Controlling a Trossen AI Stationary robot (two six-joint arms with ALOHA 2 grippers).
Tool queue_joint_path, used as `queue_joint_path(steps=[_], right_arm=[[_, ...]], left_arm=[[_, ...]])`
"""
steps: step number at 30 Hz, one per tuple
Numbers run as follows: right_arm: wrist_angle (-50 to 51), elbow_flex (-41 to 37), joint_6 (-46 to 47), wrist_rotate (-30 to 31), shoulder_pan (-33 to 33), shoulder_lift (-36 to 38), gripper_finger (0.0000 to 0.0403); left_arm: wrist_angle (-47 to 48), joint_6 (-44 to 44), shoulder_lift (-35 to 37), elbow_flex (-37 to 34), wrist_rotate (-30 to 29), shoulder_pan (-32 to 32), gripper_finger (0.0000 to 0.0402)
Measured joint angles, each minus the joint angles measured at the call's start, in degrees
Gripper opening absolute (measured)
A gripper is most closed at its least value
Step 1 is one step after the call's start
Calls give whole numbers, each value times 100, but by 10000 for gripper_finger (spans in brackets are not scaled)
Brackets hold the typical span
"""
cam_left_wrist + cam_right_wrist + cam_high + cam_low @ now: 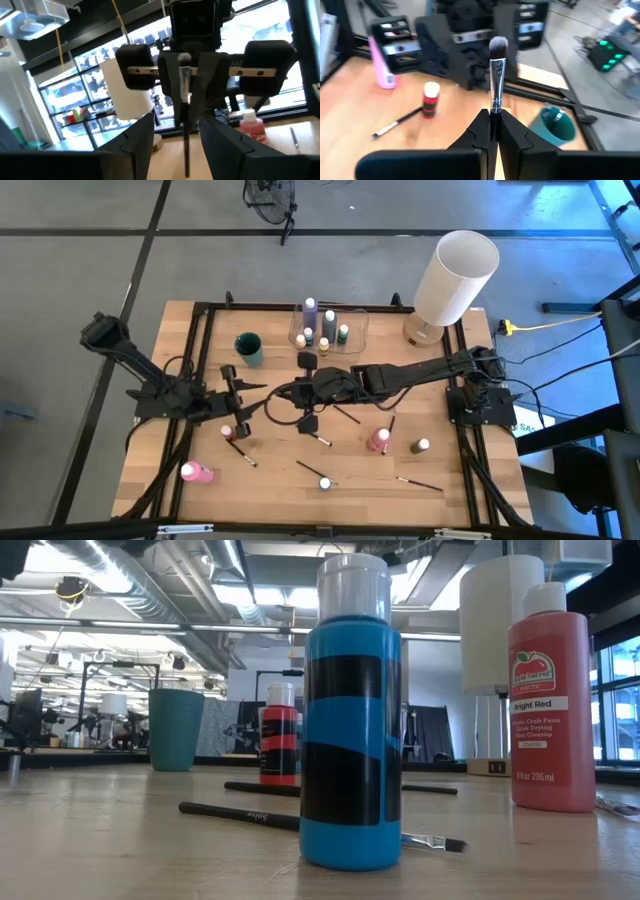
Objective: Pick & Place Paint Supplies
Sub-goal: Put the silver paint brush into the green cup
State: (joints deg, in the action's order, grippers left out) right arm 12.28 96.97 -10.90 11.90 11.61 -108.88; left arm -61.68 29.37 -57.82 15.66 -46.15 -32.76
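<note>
My right gripper (492,131) is shut on a paintbrush (496,75) with a silver ferrule and a grey bristle head. It holds the brush above the table's middle (278,391). My left gripper (182,145) faces it from the table's left side (252,388). Its fingers are open and stand on either side of the brush's dark handle (186,145) without visibly touching it. Several paint bottles and thin brushes lie scattered on the near half of the table. They include a pink bottle (196,472), a red one (228,432) and a blue one (350,720). My right gripper pinches the brush between its two fingertips at the lower end of the silver ferrule (495,112). The bristle head (498,47) stands free beyond the fingertips, pointing up. The brush is lifted clear of the table. The handle hangs down below the fingertips.
A clear container (352,330) holding several bottles stands at the far middle, with a teal cup (248,348) to its left. A large white cylinder (455,275) stands at the far right. Loose brushes (420,483) and a pink bottle (378,440) lie at the near right.
</note>
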Motion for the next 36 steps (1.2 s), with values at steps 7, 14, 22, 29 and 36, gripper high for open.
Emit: queue_joint_path(steps=[7,14,22,29,36], right_arm=[[-47,0,66,-357,1,0,17],[-19,0,112,-358,1,0,17],[65,2,147,-357,-4,0,17],[80,0,147,-358,-3,0,17],[79,0,146,-359,-2,0,17]], left_arm=[[88,-588,-5,129,1436,706,154],[1045,-1143,-62,464,2443,1119,155],[928,-1170,-84,507,2778,1166,153],[899,-1171,-84,507,2947,1200,141],[899,-1233,-84,507,3125,1370,105]])
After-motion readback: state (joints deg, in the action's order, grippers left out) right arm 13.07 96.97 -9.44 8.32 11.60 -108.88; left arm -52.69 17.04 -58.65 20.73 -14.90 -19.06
